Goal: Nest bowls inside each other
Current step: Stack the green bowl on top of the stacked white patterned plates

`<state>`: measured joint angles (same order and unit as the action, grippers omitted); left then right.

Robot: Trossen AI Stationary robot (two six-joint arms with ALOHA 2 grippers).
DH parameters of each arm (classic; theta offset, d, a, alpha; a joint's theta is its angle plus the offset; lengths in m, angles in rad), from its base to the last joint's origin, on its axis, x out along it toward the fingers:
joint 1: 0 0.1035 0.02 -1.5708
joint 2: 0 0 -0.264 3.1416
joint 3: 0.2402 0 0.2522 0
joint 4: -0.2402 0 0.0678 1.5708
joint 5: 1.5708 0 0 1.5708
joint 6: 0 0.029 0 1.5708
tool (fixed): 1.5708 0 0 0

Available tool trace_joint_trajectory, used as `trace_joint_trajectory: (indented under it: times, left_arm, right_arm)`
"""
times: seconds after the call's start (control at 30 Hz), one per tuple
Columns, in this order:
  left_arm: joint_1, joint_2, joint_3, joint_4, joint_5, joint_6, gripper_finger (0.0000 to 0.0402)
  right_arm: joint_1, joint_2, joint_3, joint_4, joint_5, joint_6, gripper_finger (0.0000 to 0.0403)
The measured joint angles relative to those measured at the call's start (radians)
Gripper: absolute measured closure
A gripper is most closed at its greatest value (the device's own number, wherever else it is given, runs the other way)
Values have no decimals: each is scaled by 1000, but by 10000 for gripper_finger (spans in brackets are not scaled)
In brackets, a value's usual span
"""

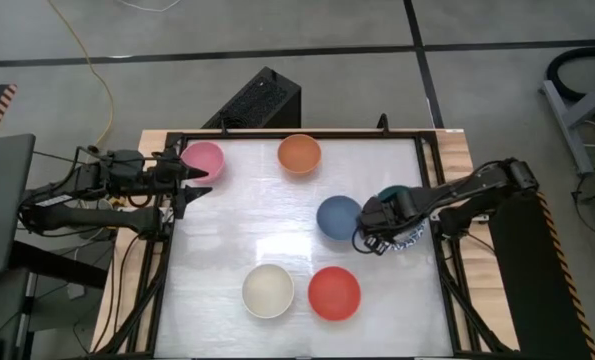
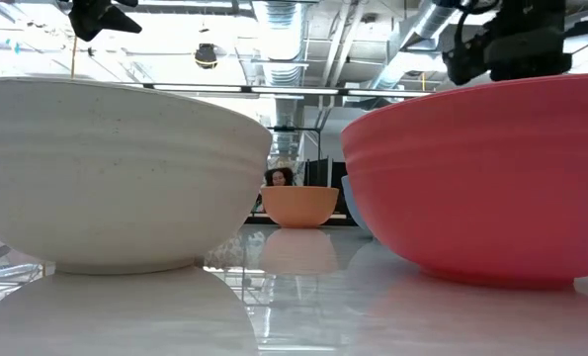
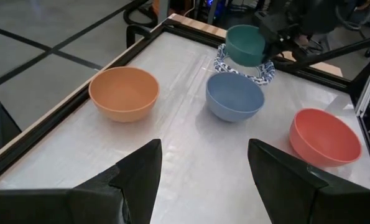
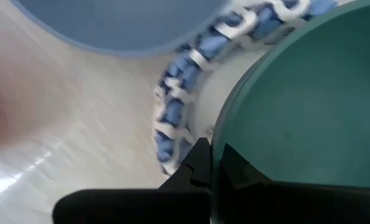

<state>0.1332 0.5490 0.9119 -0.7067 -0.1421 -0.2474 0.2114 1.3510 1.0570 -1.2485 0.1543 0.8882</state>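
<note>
One green bowl (image 3: 245, 45) pinched by its rim in the closed right pincer (image 1: 377, 222), lifted over the blue-patterned plate (image 3: 264, 71) just below. Centre, level, lower squarely before release. Left pincer (image 1: 189, 178) idle, part open, empty, well apart.

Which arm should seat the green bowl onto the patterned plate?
Right. The right gripper is shut on the green bowl, directly above the blue-patterned plate. The left gripper waits open beside the pink bowl.
</note>
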Motion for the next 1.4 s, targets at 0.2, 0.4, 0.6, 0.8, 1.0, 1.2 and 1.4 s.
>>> trace_joint_trajectory:
  times: [0.2, 0.4, 0.6, 0.8, 1.0, 1.2, 1.4]
  left_arm:
    - [0, 0, 0, 0, 0, 0, 174]
    - [0, 0, 0, -6, 0, 0, 174]
    - [0, 0, 0, -16, 0, 0, 174]
    - [0, 0, 0, -22, 0, 0, 174]
    - [0, 0, 0, -22, 2, 0, 174]
    - [0, 0, 0, -22, 6, 0, 174]
    - [0, 0, 0, -23, 31, 0, 174]
  right_arm:
    - [-12, 0, 0, 57, -8, -39, 393]
    - [-11, 0, 1, 51, -26, -34, 392]
    - [-11, 0, 1, 59, -25, -31, 391]
    - [-8, 0, 1, 60, -25, -28, 390]
    - [-2, 2, 1, 59, -25, -22, 390]
    - [-3, 4, 1, 45, -15, -30, 390]
    - [-3, -48, -95, 119, -20, 7, 390]
